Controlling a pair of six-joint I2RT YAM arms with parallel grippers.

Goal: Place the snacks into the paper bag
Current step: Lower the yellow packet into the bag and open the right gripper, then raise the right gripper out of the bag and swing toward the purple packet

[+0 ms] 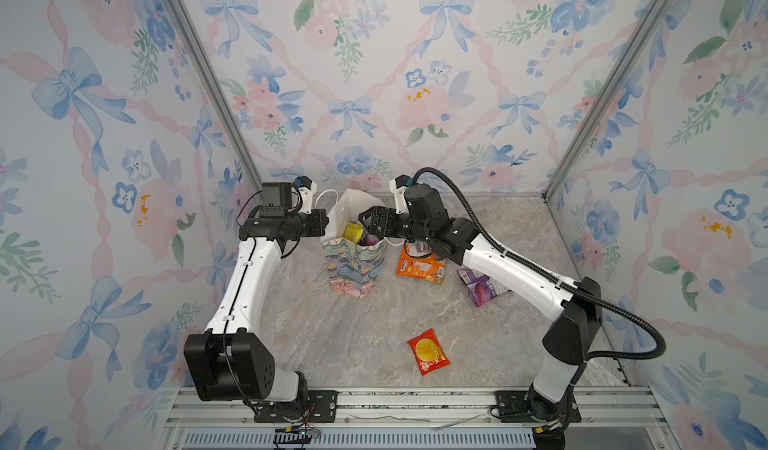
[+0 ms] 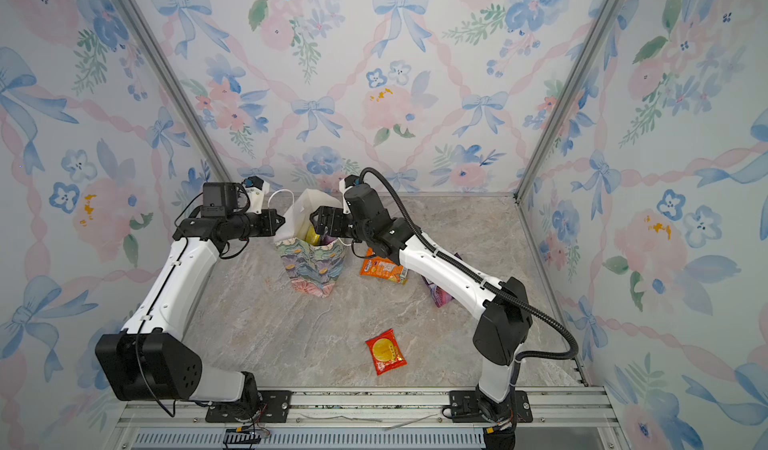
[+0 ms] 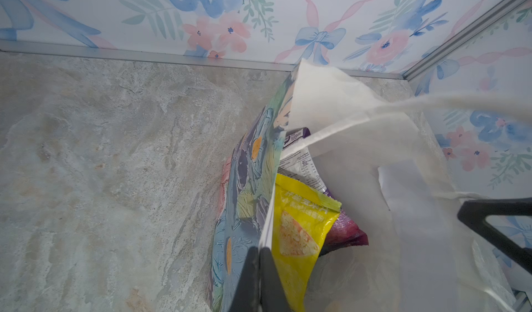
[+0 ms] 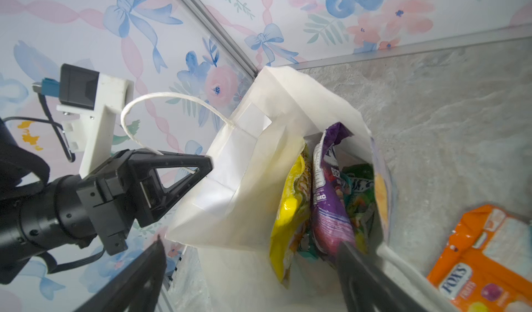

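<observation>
1. Left gripper (image 4: pixel 208 163) was pinched shut on the rim of the paper bag (image 1: pixel 353 269) at the bag's 9 o'clock side, keeping the mouth open. The right gripper (image 1: pixel 365 221) hung over that mouth with its jaws spread wide, holding nothing.
2. Nearest, at 5 o'clock from the bag and well apart, the small red packet (image 1: pixel 428 351) lay flat on the table (image 1: pixel 332 335). It looked glossy, probably light and slippery, so a pinch on a crimped end seemed safer than on the puffed middle.
3. At 4 o'clock, a crumpled purple packet (image 1: pixel 482 288) lay partly under the right arm.
4. At 3 o'clock, just beside the bag, the orange packet (image 4: pixel 483 255) lay flat; its soft film would likely buckle.
5. Farthest, the bag stood upright, flowered outside and white inside, its thin paper easily bent. A yellow packet (image 4: pixel 290 209) and a second purple packet (image 4: pixel 331 204) stood inside.
</observation>
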